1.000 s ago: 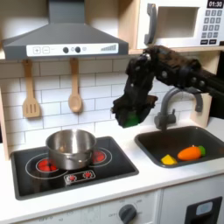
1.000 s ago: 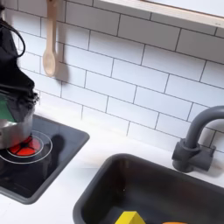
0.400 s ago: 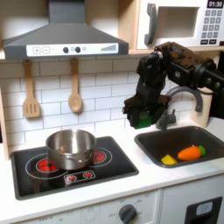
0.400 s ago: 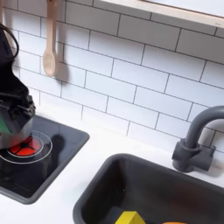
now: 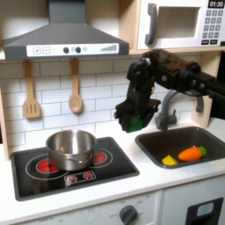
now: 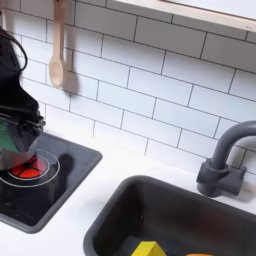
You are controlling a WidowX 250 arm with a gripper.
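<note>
- Since 0.4 s ago, my gripper (image 5: 130,119) has swung toward the first exterior view's left.
- Fingers clamp a green object (image 5: 132,122), above the counter between stove (image 5: 35,176) and sink (image 5: 171,139).

A steel pot (image 5: 70,149) sits on the black stove (image 5: 114,167), whose burner rings glow red. Two wooden utensils, a spatula (image 5: 31,95) and a spoon (image 5: 76,88), hang on the white tile wall. An orange carrot (image 5: 191,153) and a yellow piece (image 5: 169,160) lie in the sink (image 5: 211,139), behind which stands a grey faucet (image 6: 222,160).
</note>
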